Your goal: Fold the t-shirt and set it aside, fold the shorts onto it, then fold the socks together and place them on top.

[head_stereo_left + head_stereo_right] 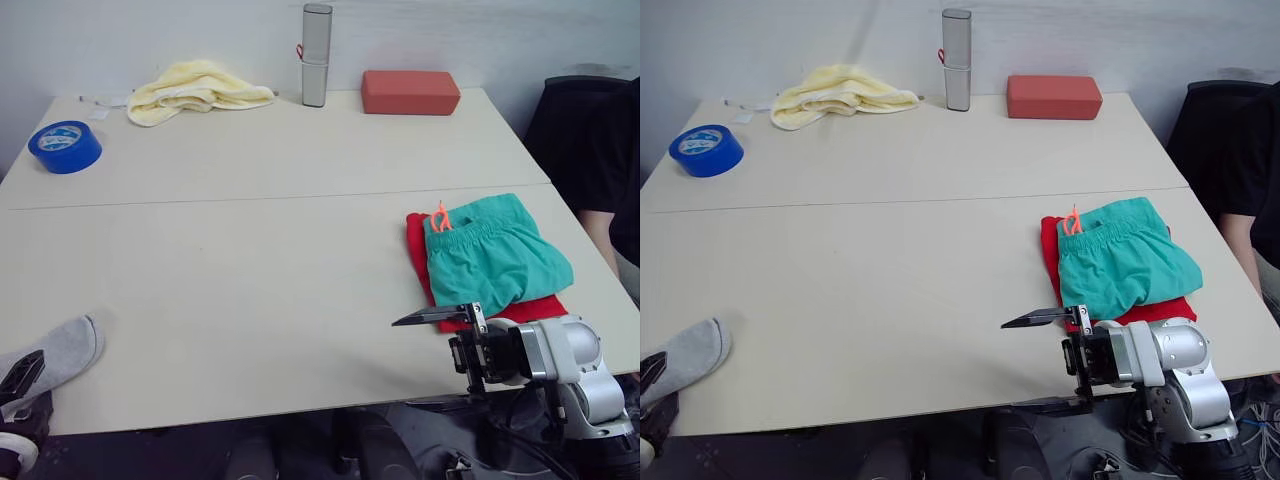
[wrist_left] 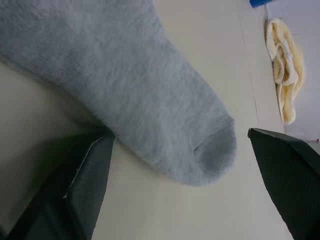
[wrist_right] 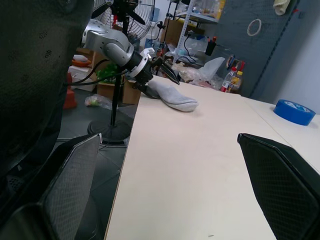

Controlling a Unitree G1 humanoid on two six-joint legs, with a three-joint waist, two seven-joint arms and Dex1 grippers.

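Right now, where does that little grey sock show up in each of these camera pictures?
Left eye view: the sock lies at the table's near left corner.
Right eye view: the same corner.
Left wrist view: close up, between the left gripper's open fingers.
Right wrist view: far off, at the table's edge.
Shared landmark: the blue tape roll.

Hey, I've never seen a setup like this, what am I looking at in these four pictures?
A two-armed robot is tidying clothes on a table. Two pictures come from cameras on its head, looking down; the other two from cameras on its wrists. The teal shorts lie folded on the folded red t-shirt. The left gripper is at a grey sock by the table's near left edge, fingers open around it. The right gripper is open and holds nothing. At the back lie blue tape, a yellow towel, a grey case and a red-brown block.
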